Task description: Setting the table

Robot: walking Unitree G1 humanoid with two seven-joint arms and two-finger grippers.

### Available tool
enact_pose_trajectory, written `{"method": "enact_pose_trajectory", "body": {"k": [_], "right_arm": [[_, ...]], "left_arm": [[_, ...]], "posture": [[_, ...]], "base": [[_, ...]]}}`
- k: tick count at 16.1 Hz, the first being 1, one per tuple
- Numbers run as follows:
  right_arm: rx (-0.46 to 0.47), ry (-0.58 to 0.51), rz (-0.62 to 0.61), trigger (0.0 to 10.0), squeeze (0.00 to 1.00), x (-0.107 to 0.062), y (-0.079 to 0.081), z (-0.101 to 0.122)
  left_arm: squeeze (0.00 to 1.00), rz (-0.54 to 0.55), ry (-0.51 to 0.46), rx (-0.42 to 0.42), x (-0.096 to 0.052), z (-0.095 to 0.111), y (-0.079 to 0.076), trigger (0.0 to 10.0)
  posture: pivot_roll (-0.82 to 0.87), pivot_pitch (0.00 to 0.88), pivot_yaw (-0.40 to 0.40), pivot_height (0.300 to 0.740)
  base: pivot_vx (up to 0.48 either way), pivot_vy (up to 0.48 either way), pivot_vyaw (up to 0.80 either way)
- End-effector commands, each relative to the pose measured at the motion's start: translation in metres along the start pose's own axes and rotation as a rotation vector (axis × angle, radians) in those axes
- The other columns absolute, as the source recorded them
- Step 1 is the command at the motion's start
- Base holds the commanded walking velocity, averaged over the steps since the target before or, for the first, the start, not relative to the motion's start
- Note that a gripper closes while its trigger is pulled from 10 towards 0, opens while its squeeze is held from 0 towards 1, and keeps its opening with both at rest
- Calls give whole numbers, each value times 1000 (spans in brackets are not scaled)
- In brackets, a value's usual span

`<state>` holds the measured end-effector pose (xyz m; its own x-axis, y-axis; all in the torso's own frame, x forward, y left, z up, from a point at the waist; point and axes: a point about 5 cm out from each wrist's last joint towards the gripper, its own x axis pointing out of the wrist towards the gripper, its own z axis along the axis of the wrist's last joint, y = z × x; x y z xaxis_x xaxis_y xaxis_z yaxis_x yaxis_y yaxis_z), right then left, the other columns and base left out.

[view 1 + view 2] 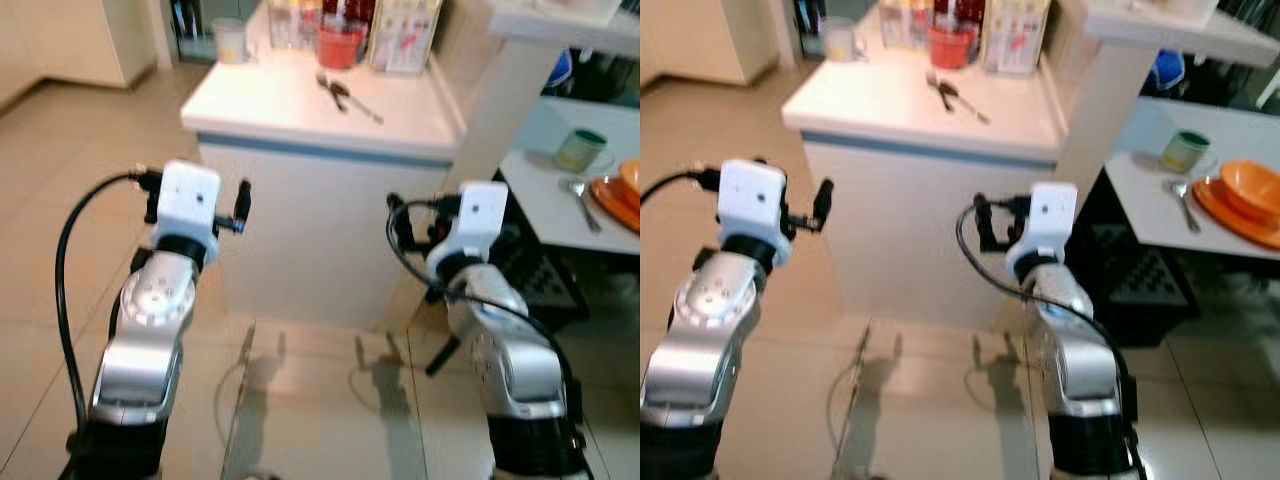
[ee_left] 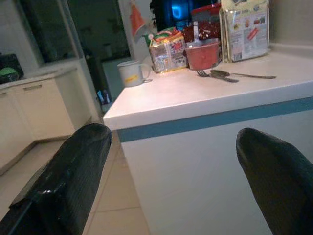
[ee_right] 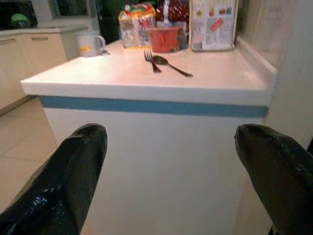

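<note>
A white surface with a blue band under its edge stands before the robot, both arms raised short of it; the left pincer and the right pincer are each spread wide and carry nothing. To the robot's right a second, lower surface is part laid: an orange plate with an orange bowl on it, a spoon just beside the plate, and a green mug behind the spoon. The cutlery likely wanted next, a fork and a dark spoon, lies side by side and touching in the front half of the white surface, in front of a red tub, a printed carton and some packets; a white mug sits at the far corner. Judged from here, the step is the approach: the robot should step close enough to reach over the edge, come down from above, and close across one handle at a time so the pair does not skid. The plate is cut off at the picture's edge, the labels are unreadable, and whether the fork and spoon overlap cannot be told
</note>
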<state>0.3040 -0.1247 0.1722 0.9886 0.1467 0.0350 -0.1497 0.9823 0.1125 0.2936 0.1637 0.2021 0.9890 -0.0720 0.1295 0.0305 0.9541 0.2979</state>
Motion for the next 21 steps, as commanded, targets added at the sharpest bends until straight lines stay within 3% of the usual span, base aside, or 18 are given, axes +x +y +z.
{"method": "enact_pose_trajectory", "body": {"k": [1,10,21], "right_arm": [[-23,-33,-7,10000,0,2,-3,7],[-34,-41,-36,10000,0,9,-7,9],[7,-25,-54,10000,0,9,-11,8]], "left_arm": [[0,4,-12,-17,3,3,-2,10000],[0,29,-16,-13,8,4,5,10000],[0,-15,-13,-3,7,3,-2,10000]], "posture": [[78,0,-75,740],[67,0,-69,740],[61,0,-56,740]], "base": [[382,0,0],[450,0,133],[454,0,0]]}}
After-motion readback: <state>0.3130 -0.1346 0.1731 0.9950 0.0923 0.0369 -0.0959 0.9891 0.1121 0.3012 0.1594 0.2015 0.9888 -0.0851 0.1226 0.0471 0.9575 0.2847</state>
